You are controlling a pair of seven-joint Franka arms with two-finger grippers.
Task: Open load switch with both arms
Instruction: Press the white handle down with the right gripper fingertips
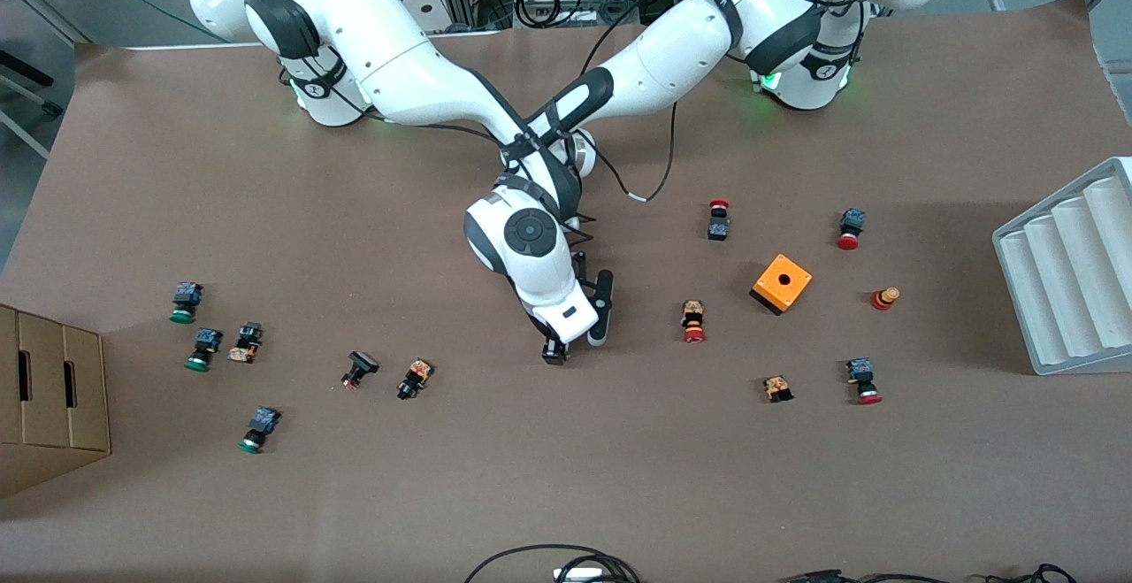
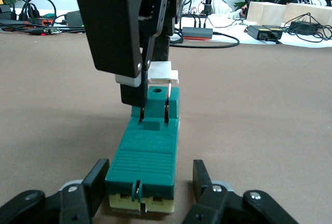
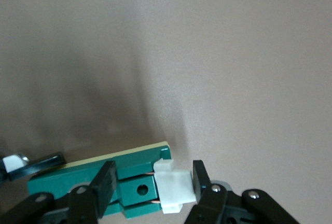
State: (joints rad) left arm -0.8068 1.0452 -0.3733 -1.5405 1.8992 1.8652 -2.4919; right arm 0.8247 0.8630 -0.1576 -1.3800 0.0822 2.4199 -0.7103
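Note:
The load switch (image 2: 148, 151) is a narrow green block lying flat at mid-table, with a white piece (image 2: 162, 72) at one end. My left gripper (image 2: 150, 175) lies low along the table and is shut on the switch's plain end, one finger on each long side. My right gripper (image 3: 153, 171) comes down from above over the other end. It is open, with one finger over the green body (image 3: 93, 177) and the other just clear of the white piece (image 3: 175, 186). In the front view both arms cross and their hands (image 1: 566, 313) cover the switch.
An orange box (image 1: 782, 283) and red-capped push buttons (image 1: 693, 321) lie toward the left arm's end, by a white ridged tray (image 1: 1061, 273). Green-capped buttons (image 1: 202, 349), dark ones (image 1: 415, 379) and a cardboard box (image 1: 53, 388) lie toward the right arm's end.

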